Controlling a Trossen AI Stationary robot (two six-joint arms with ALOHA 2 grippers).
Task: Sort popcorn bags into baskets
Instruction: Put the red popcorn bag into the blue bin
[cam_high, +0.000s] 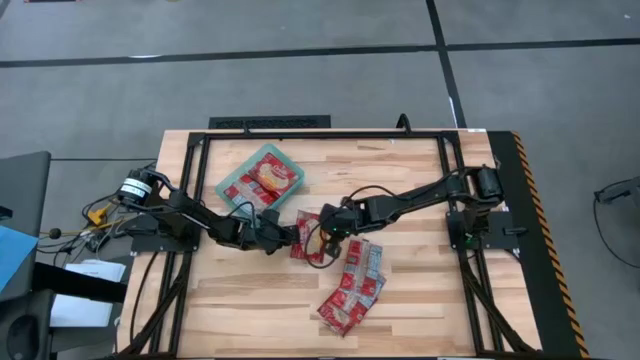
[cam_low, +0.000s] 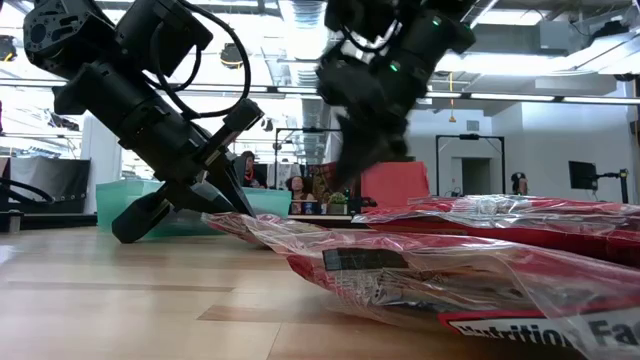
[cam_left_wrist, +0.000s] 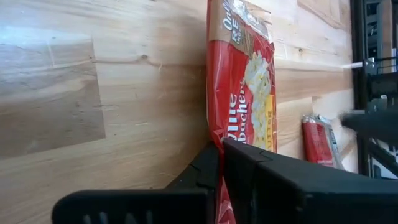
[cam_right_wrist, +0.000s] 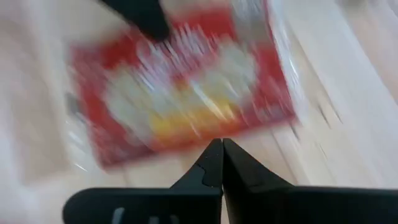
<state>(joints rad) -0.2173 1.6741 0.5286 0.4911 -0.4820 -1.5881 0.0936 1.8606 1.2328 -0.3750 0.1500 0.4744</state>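
Foremost in the low view, I see a popcorn bag (cam_low: 420, 275) lying flat on the table (cam_low: 110, 300), others stacked behind it; my left gripper (cam_low: 215, 195) slants down to a bag edge before the teal basket (cam_low: 120, 195). High view: the basket (cam_high: 232, 186) at the table's far left-centre holds at least two bags; my left gripper (cam_high: 287, 236) and right gripper (cam_high: 325, 237) meet over one bag at mid-table, with more bags (cam_high: 355, 285) nearer. Left wrist view: fingers (cam_left_wrist: 239, 158) pressed together, pinching the edge of a bag (cam_left_wrist: 245, 74). Right wrist view: fingertips (cam_right_wrist: 214, 155) closed together, empty, above a blurred bag (cam_right_wrist: 186, 93).
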